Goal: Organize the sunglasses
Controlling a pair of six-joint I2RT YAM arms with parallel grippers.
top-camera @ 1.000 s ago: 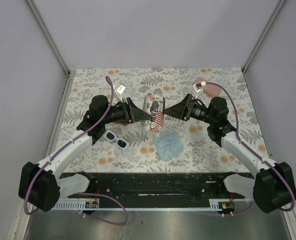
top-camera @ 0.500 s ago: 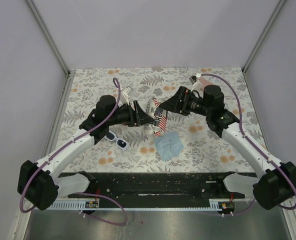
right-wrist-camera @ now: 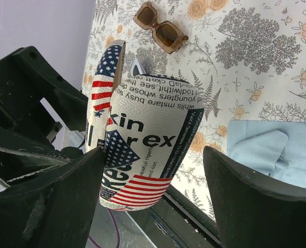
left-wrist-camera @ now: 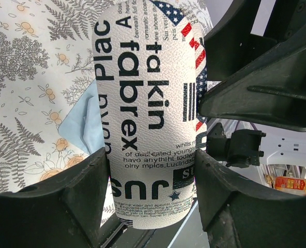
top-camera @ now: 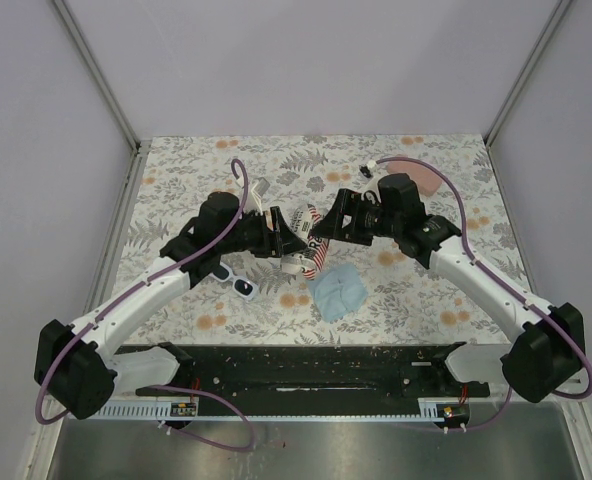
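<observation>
**Workspace, overhead and wrist views.** Lavender walls (top-camera: 306, 70) with metal corner posts (top-camera: 96, 75) close in three sides. The table (top-camera: 376, 300) carries a fern-and-flower print, and a black rail (top-camera: 306, 365) runs along its near edge.

The left gripper (left-wrist-camera: 150, 175) is clamped on a stars-and-stripes pouch (left-wrist-camera: 148, 103), one finger pressed to each flank. The right gripper (right-wrist-camera: 153, 160) straddles the same pouch from the opposite side with its jaws spread, and one finger stands clear of the fabric.

The white sunglasses (top-camera: 234, 280) have a chunky frame and dark lenses. They lie flat on the near side of the left gripper, beside its wrist. The brown sunglasses (right-wrist-camera: 159, 27) have a thick frame and brown lenses. They lie flat beyond the right gripper's fingertips, past the pouch, and appear to be hidden by the arms in the overhead view.

A blue cloth (top-camera: 338, 292) lies on the near side of the right gripper. A pink case (top-camera: 424, 180) sits behind that gripper's wrist, partly covered by it. A broad band of print shows between both grippers and the far wall. The side walls are well apart from either gripper.
</observation>
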